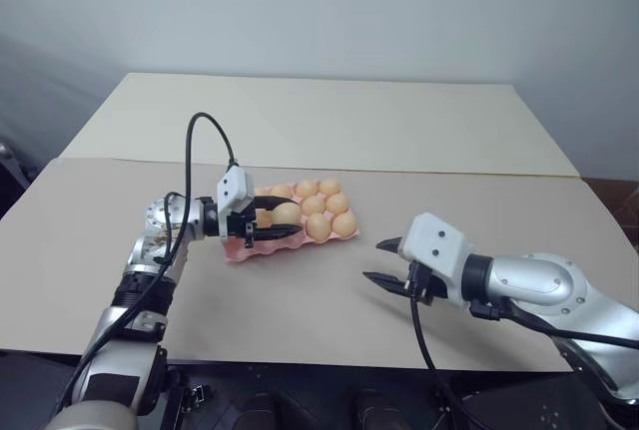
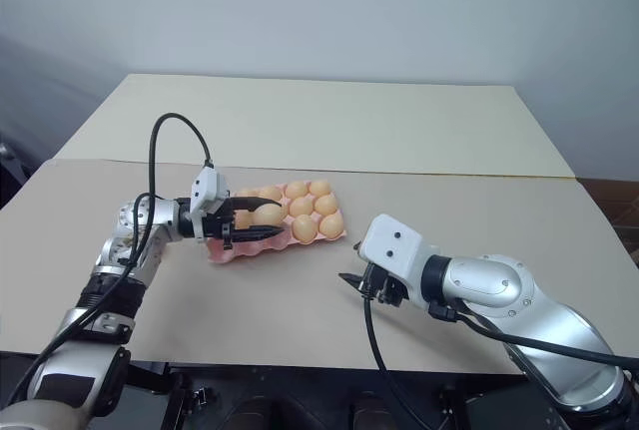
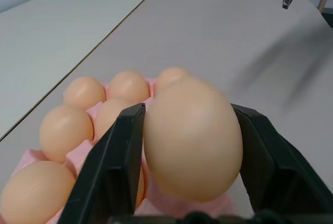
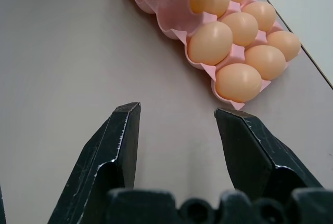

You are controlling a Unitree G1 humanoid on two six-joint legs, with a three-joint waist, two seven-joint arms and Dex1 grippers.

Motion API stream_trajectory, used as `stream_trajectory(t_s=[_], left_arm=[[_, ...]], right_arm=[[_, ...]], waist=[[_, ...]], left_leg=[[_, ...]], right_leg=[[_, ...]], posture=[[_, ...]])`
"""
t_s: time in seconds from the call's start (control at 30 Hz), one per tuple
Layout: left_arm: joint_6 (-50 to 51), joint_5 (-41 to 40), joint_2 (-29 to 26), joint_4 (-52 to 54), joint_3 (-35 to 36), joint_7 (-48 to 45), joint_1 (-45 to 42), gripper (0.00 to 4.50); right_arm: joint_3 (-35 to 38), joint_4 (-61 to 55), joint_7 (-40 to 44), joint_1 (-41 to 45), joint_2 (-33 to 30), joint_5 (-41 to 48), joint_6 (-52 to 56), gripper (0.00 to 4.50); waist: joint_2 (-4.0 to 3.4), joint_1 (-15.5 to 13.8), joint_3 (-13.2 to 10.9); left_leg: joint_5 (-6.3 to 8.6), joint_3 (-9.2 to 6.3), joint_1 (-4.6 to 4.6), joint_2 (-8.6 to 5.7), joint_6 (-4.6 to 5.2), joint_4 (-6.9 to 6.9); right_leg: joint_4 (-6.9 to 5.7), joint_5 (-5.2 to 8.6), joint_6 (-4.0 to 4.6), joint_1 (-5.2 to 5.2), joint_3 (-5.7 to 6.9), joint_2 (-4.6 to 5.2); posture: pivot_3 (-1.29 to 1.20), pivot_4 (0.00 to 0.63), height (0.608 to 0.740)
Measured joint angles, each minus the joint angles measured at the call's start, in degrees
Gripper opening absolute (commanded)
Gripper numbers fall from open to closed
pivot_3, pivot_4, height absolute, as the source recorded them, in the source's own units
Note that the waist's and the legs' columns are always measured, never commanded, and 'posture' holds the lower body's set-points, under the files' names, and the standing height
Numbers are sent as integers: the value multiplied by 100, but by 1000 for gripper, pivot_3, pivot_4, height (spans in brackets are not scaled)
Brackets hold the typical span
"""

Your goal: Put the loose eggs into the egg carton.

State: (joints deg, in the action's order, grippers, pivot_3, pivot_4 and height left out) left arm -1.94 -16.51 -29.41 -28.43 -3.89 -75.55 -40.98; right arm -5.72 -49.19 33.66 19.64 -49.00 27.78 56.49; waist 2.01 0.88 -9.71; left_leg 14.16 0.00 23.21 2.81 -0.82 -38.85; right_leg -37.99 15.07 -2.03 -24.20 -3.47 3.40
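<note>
The pink egg carton point(image 1: 240, 250) lies on the table in front of me, with several orange-tan eggs point(image 1: 321, 207) seated in the cups of its right half. My left gripper point(image 1: 296, 217) hovers level over the carton's left part, shut on one egg point(image 3: 192, 135) that sits between both black fingers point(image 3: 117, 167). My right gripper point(image 1: 372, 259) stands open and empty above bare table to the right of the carton, pointing toward the carton point(image 4: 161, 18).
The carton rests on a grey-beige sheet point(image 1: 300, 320) covering the near table. A lighter tabletop point(image 1: 329, 121) extends behind it to a pale wall. A black cable point(image 1: 200, 151) loops above my left wrist.
</note>
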Motion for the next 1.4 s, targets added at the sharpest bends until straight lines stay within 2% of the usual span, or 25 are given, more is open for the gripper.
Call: stream_trajectory(t_s=[0.3, 0.5, 0.67, 0.83, 1.1, 1.2, 1.33, 1.4], left_arm=[[-66, -6, -13, 6, 137, -34, 14, 3623], [99, -211, -754, 807, 529, -123, 370, 3623], [409, -259, -1577, 1627, 939, -5, 1408, 3623], [730, -415, -2177, 2579, 1730, 237, 2654, 3623], [1309, -648, -2359, 3897, 3165, 715, 4454, 3623], [1429, -656, -2295, 4169, 3582, 885, 4885, 3648], [1579, -630, -2101, 4432, 4029, 1254, 5386, 3648], [1612, -600, -2056, 4472, 4122, 1420, 5527, 3648]], right_arm=[[0, 1, -1, 0, 3, 2, 0, 2748], [22, 3, 20, -4, -10, 27, -1, 2748], [134, 23, 198, -7, -94, 76, -7, 2748], [206, 93, 640, -41, -341, 101, -336, 2748], [469, 555, 1608, -263, -547, 83, -1459, 2748], [475, 720, 1847, -262, -588, 19, -1802, 3270], [454, 963, 2156, -229, -670, -62, -2074, 4475], [452, 1007, 2285, -216, -699, -59, -2123, 4475]], waist=[[0, 3, 0], [0, 43, 0], [-1, 50, 0], [-1, 23, 0], [0, -4, 0], [-1, -2, 0], [-1, -2, 0], [0, -2, 0]], left_leg=[[0, -1, 1, 0, 0, 0], [0, -2, -1, 1, 0, 1], [0, -1, -2, 4, 0, 2], [0, 1, -3, 8, 0, 4], [1, 4, -8, 10, 0, 6], [1, 5, -11, 9, 0, 6], [1, 6, -13, 9, 0, 7], [1, 6, -14, 9, 0, 7]], right_leg=[[0, 0, 0, 0, 0, 0], [-1, 0, 0, 0, -1, 0], [-1, 0, 0, -2, -1, 1], [3, 0, -1, -1, 1, 2], [6, 1, -1, 4, 3, 3], [6, 1, -1, 5, 2, 3], [5, 1, 0, 5, 2, 3], [5, 1, 0, 6, 1, 2]], posture=[[0, 150, 740], [0, 150, 740], [0, 150, 740], [0, 150, 740], [0, 150, 740], [0, 150, 740], [0, 150, 740], [0, 150, 740]])
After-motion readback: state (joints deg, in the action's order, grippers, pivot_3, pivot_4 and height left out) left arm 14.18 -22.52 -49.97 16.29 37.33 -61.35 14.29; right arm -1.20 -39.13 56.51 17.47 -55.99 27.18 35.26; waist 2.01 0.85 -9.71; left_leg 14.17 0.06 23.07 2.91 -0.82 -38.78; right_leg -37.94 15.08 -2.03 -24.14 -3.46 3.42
